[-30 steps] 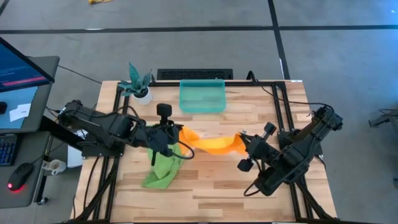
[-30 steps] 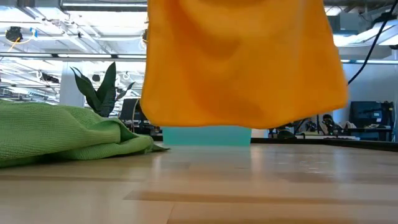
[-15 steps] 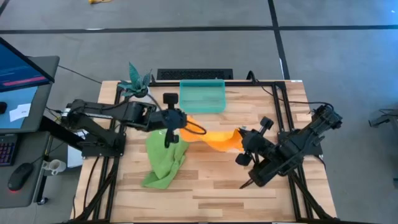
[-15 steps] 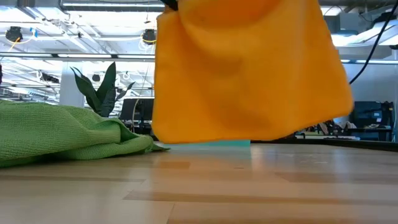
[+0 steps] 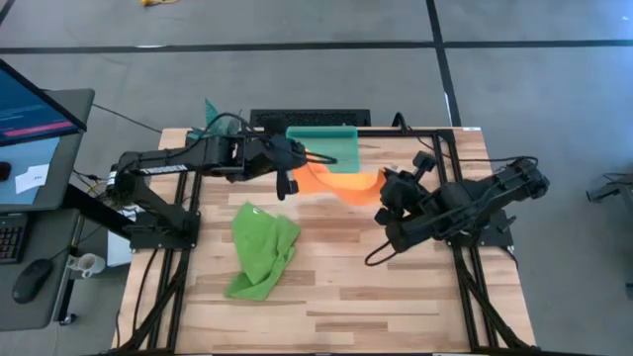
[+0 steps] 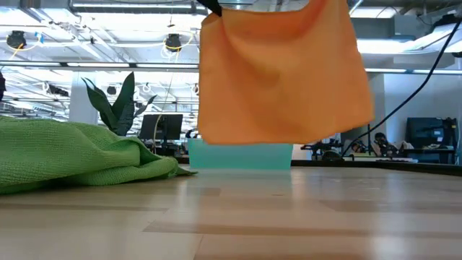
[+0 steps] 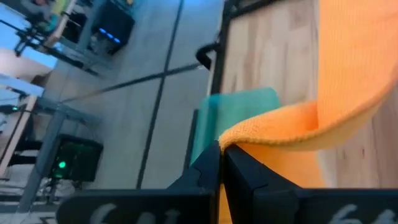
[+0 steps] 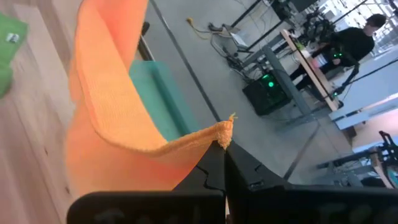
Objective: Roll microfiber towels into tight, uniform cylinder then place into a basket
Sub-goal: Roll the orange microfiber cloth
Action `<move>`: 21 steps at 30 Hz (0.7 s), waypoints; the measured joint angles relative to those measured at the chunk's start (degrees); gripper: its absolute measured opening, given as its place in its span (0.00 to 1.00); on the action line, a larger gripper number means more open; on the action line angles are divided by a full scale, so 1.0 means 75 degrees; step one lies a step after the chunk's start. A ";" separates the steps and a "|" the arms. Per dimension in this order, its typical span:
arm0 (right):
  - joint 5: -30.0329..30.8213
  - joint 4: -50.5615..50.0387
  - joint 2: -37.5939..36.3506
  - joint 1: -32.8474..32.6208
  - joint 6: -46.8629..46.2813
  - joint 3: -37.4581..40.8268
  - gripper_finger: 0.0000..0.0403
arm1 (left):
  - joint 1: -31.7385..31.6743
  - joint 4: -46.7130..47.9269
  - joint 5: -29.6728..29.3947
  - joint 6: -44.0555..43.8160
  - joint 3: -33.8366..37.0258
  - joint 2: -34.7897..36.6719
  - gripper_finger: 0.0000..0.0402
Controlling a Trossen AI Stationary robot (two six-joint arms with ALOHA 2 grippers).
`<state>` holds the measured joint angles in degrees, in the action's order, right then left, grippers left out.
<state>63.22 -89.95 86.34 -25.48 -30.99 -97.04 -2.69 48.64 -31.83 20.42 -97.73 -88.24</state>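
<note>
Left gripper (image 5: 297, 168): pinched tight on orange towel (image 5: 336, 182), beside basket (image 5: 326, 138)
Right gripper (image 5: 384, 190): clamped on towel's other corner
Green towel (image 5: 260, 247): well short of basket

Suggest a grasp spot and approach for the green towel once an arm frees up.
Both arms hold the orange towel right now: left gripper, right gripper, each shut on a corner. The green towel lies crumpled on the table. I'd pinch the corner nearest the basket, at its top edge in the high view, coming straight down; it looks raised off the wood.
</note>
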 joint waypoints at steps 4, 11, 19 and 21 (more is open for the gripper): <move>-0.0051 -0.0001 -0.0307 -0.0085 -0.0369 0.0655 0.03 | 0.0031 0.0570 0.0653 -0.0513 -0.0012 -0.0007 0.00; -0.0793 0.0011 -0.0831 -0.0824 -0.3068 0.2436 0.03 | 0.0529 0.1254 0.1923 -0.1677 0.0628 -0.0213 0.00; -0.3065 0.1020 -0.0362 -0.2225 -0.6183 0.4026 0.03 | 0.1825 0.1067 0.2895 -0.2813 0.1845 -0.0257 0.00; -0.3340 0.1444 -0.0080 -0.2589 -0.6661 0.4283 0.03 | 0.2123 0.0925 0.3220 -0.2943 0.2157 -0.0260 0.00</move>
<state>38.17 -79.12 85.74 -44.90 -80.95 -64.92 13.23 55.58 -7.68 -1.65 -81.56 -90.19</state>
